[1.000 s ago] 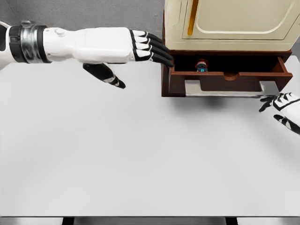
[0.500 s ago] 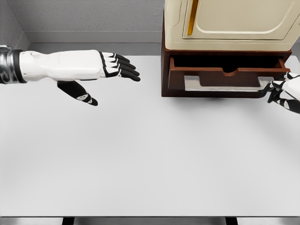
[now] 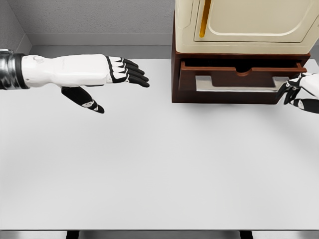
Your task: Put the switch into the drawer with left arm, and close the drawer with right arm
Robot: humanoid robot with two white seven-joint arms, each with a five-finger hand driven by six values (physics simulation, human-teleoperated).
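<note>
Dark brown wood makes up the drawer [image 3: 239, 79], which sits under a cream cabinet [image 3: 244, 25] at the back right of the pale grey table [image 3: 159, 169]. The drawer front still stands out from its frame, with the dark inside showing behind its top edge, so closing is still under way. The switch is not visible anywhere on the table; judging from that, it probably lies inside the drawer, hidden by the front panel, and an earlier picture shows it there.

The right hand [image 3: 301, 92] is at the drawer's right end, its dark fingers [image 3: 290, 89] bent and touching or very nearly touching the front corner; they hold nothing. The left hand [image 3: 112, 74] hovers well apart from the drawer, over the left part of the table, fingers extended and close together with the thumb [image 3: 83, 98] hanging down, empty.

The drawer should behave as a stiff, rigid box sliding on runners, fairly light, with no fragility to worry about. It needs no grip at all for the rest of the closing: a flat push on the front panel does it. Pushing at the far right corner might skew it in its frame, so a contact nearer the middle, by the notch [image 3: 243, 71] in the top edge, would likely run straighter.
</note>
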